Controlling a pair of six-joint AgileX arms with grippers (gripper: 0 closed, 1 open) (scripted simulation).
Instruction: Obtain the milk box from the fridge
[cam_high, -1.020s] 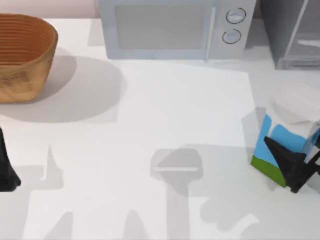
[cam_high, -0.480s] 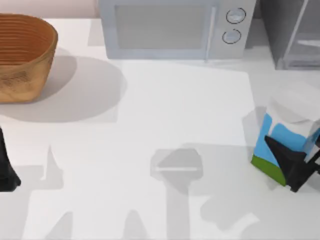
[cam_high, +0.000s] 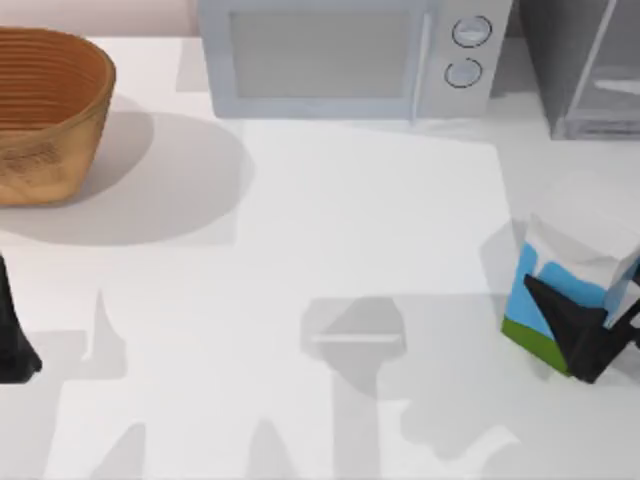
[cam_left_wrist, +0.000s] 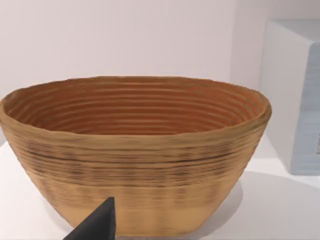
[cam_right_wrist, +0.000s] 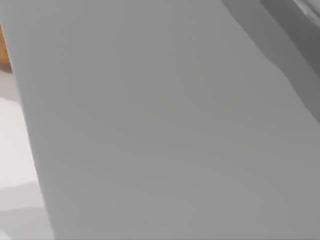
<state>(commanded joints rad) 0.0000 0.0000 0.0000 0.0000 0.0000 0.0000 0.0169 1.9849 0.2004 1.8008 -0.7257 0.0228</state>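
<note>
Milk box: the carton (cam_high: 572, 282) stands at the right side of the surface (cam_high: 330, 260), in front of the fridge and well apart from it. Its white top faces the overhead camera, light blue sides sit below that, and a green band shows at its base.

Right end effector: the dark end effector (cam_high: 585, 335) is at the carton's lower near side, by the right edge of the top view. One dark finger (cam_high: 558, 308) lies across the blue face, touching it; the other is near the carton's right edge, partly cut off by the picture's border. The fingers sit on either side of the carton's lower body, closed against it.

Box relative to end effector: the carton is between the fingers, its white top rising beyond them toward the back of the surface.

Right wrist view: a plain grey face takes up nearly everything, too close to tell more.

Fridge: the dark grey cabinet (cam_high: 585, 65) is at the back right corner, with its pale door panel edged by a light frame.

Left end effector: parked at the left edge of the surface (cam_high: 12, 345), well in front of the basket; one dark fingertip (cam_left_wrist: 97, 224) shows in the left wrist view, and how far apart the fingers are cannot be told.

Basket: the woven brown basket (cam_high: 45, 110) sits at the back left.

Microwave: light grey with two round knobs (cam_high: 345, 55), at the back centre between basket and fridge.
</note>
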